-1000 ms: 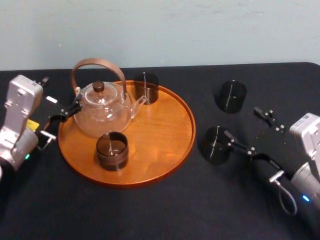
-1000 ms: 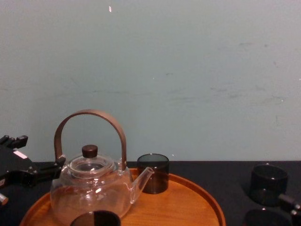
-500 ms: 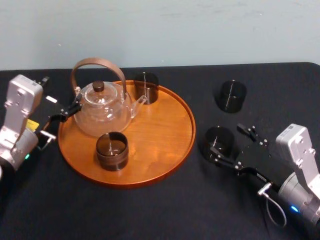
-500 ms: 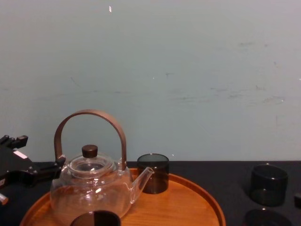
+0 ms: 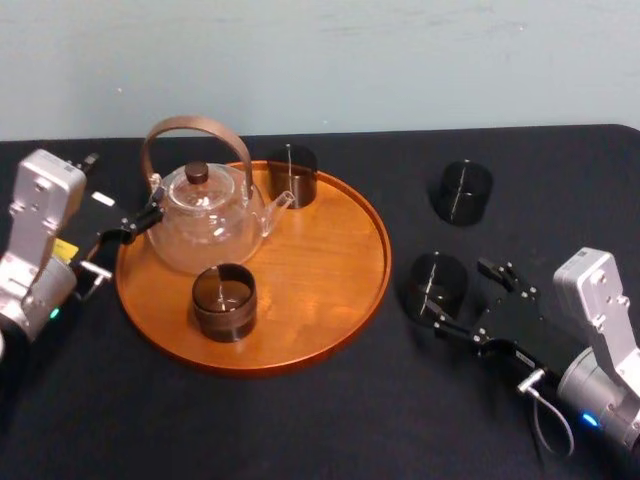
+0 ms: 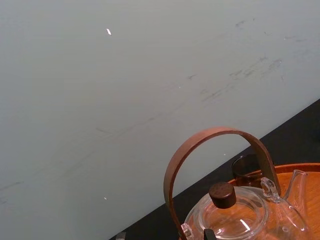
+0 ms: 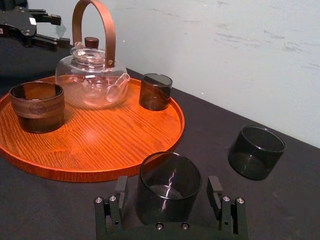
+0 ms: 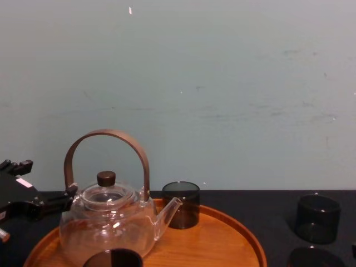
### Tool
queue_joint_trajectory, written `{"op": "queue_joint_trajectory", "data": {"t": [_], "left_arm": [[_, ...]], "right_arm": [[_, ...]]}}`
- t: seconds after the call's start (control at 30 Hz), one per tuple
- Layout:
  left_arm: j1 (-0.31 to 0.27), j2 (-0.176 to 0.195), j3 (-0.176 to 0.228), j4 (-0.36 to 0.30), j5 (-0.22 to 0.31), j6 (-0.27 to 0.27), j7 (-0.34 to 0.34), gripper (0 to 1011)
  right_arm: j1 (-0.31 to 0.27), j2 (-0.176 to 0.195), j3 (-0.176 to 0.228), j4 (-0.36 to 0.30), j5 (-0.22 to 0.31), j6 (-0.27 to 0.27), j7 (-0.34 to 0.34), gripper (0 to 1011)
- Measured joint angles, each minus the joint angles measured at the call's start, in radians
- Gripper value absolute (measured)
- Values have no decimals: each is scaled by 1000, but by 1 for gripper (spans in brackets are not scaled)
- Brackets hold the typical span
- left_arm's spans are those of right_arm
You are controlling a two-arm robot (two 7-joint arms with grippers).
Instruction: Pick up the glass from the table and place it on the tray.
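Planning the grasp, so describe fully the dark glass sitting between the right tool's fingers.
The glass is short, cylindrical, smoky dark and see-through, open-topped and apparently empty. It stands upright on the black table, just right of the tray. The open right tool straddles it, one finger each side with small gaps; only the table touches it.

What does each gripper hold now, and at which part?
Nothing. The right gripper stands open around the near glass; the left gripper is open too.
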Motion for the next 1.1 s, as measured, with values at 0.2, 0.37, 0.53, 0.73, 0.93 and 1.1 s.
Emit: {"op": "queue_joint_trajectory", "data": {"t": [0.2,0.37,0.53,0.73,0.93,1.1], "left_arm": [[0,0,0,0,0,0,0,1010],[0,0,0,0,0,0,0,1010],[0,0,0,0,0,0,0,1010],[0,0,0,0,0,0,0,1010],[0,0,0,0,0,0,0,1010],[0,0,0,0,0,0,0,1010]], "right_arm": [[-5,-13,11,9,-10,1,12,1002],[-5,-24,15,20,-17,3,24,1002],[6,-42,18,46,-19,13,41,1002],[26,-66,24,81,-24,25,58,1002],[43,-86,35,111,-36,30,64,1002],[56,-99,42,131,-44,31,74,1002]]}}
